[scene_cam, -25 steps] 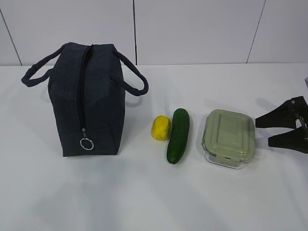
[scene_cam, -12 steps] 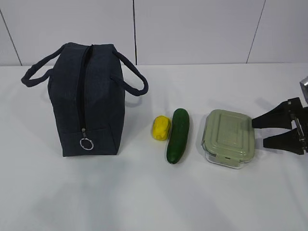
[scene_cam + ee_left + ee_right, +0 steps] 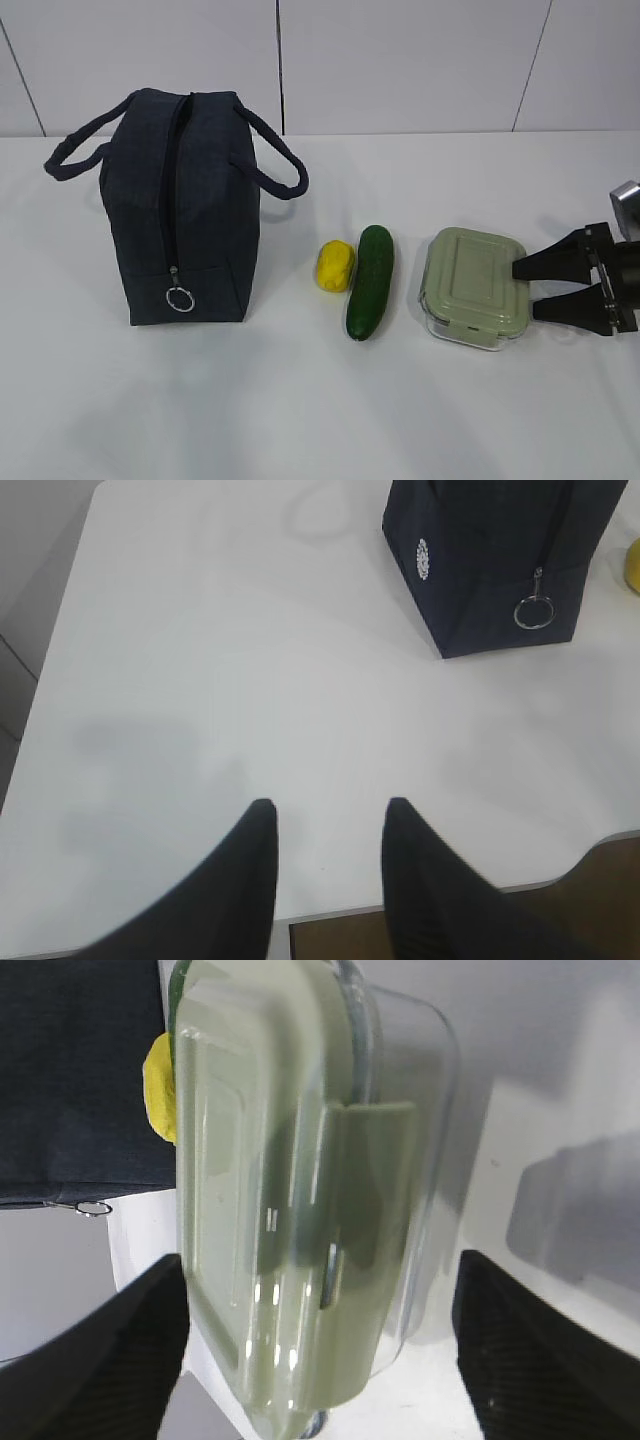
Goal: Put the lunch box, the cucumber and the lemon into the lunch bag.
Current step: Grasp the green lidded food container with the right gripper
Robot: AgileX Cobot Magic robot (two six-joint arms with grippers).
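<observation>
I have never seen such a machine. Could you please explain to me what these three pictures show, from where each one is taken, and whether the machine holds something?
It is a robot with two arms, each ending in a two-finger gripper. One picture looks from the front across a white table; the other two come from small cameras on the wrists.

On the table stand a dark lunch bag with its zipper closed, then a lemon, a cucumber and a lunch box with a green lid.

The right gripper comes in from the right side. Its jaws are wide open, close to the right end of the lunch box, as the right wrist view shows; they do not grip it yet. The left gripper hangs over bare table, open and holding nothing, with the bag ahead of it.
</observation>
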